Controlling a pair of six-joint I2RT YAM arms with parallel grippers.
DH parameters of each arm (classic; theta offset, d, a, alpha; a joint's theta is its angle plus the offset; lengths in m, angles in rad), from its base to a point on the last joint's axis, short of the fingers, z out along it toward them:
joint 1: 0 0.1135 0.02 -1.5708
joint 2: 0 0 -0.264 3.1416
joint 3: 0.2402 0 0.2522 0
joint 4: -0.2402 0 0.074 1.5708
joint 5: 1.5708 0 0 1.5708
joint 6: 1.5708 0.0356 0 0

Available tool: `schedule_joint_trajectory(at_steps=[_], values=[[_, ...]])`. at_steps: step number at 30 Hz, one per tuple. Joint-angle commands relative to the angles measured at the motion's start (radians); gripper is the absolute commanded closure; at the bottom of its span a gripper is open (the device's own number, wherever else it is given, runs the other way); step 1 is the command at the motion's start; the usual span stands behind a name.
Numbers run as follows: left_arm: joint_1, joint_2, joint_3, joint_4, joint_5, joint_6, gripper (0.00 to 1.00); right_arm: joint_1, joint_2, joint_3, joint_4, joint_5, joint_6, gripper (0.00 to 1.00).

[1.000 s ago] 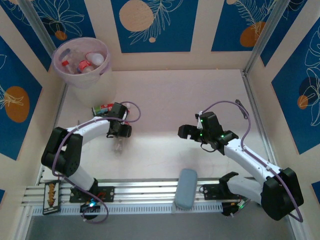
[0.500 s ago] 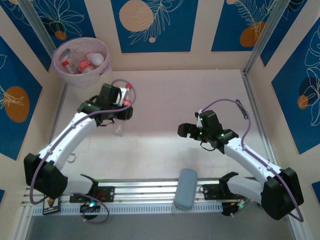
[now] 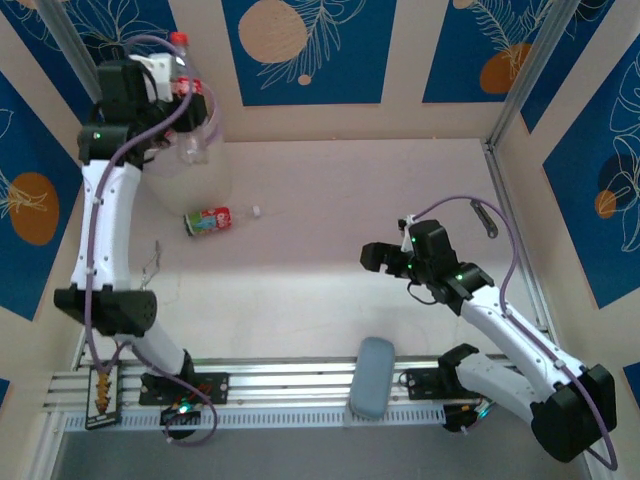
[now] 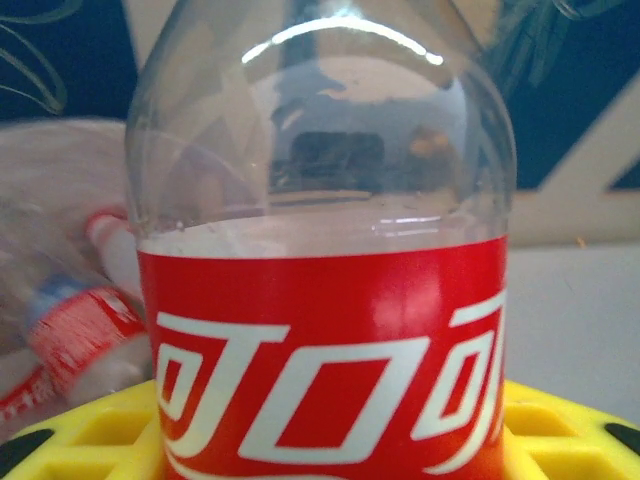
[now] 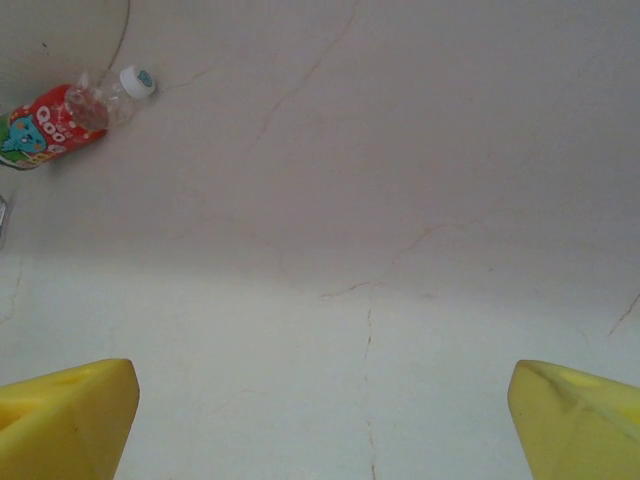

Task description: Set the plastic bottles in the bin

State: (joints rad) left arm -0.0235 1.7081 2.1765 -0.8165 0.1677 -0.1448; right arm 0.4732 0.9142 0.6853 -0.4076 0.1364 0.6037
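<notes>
Seemingly nearly done — the left gripper (image 3: pixel 178 85) clamps a red-labelled bottle (image 4: pixel 320 300) just above the bin (image 3: pixel 215 118), which already holds other bottles (image 4: pixel 80 320), one loose bottle (image 3: pixel 207 220) lies on the table (image 3: pixel 330 190) near the bin, and the right gripper (image 5: pixel 320 420) gapes empty, well apart from it.

Pale cream table (image 3: pixel 340 190) with thin dark veins is filling the middle, a brighter band lying across its near half. Walls (image 3: pixel 310 50) are rising behind and beside the table: cream, with blue panels, white leaf outlines, orange discs. Metal posts (image 3: pixel 522 85) are standing at the table's far corners. Slotted aluminium rail (image 3: pixel 300 385) is running along the table's near edge.
</notes>
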Motion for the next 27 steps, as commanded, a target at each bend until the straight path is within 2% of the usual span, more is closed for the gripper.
schedule_joint_trajectory(at_steps=[1, 4, 8, 12, 19, 21, 24, 27], values=[[0.074, 0.093, 0.133, -0.008, 0.078, -0.101, 0.96, 0.003, -0.041, -0.003, -0.044, 0.027, -0.002, 0.05], [0.146, 0.177, 0.222, 0.033, 0.112, -0.201, 1.00, -0.002, -0.057, -0.011, -0.055, 0.026, -0.005, 0.04], [0.199, 0.216, 0.204, 0.169, 0.072, -0.294, 1.00, -0.008, -0.065, -0.017, -0.062, 0.018, -0.007, 0.04], [0.214, 0.252, 0.194, 0.244, 0.049, -0.338, 0.97, -0.009, -0.066, -0.023, -0.059, 0.016, -0.006, 0.05], [0.215, 0.332, 0.177, 0.221, 0.038, -0.318, 0.96, -0.011, -0.075, -0.029, -0.066, 0.020, -0.005, 0.05], [0.214, 0.338, 0.148, 0.237, 0.055, -0.312, 0.93, -0.011, -0.081, -0.031, -0.071, 0.023, -0.007, 0.05], [0.215, 0.350, 0.118, 0.242, 0.089, -0.301, 0.80, -0.014, -0.090, -0.036, -0.073, 0.028, -0.003, 0.04], [0.215, 0.361, 0.105, 0.224, 0.095, -0.288, 0.75, -0.015, -0.092, -0.035, -0.079, 0.028, -0.002, 0.05]])
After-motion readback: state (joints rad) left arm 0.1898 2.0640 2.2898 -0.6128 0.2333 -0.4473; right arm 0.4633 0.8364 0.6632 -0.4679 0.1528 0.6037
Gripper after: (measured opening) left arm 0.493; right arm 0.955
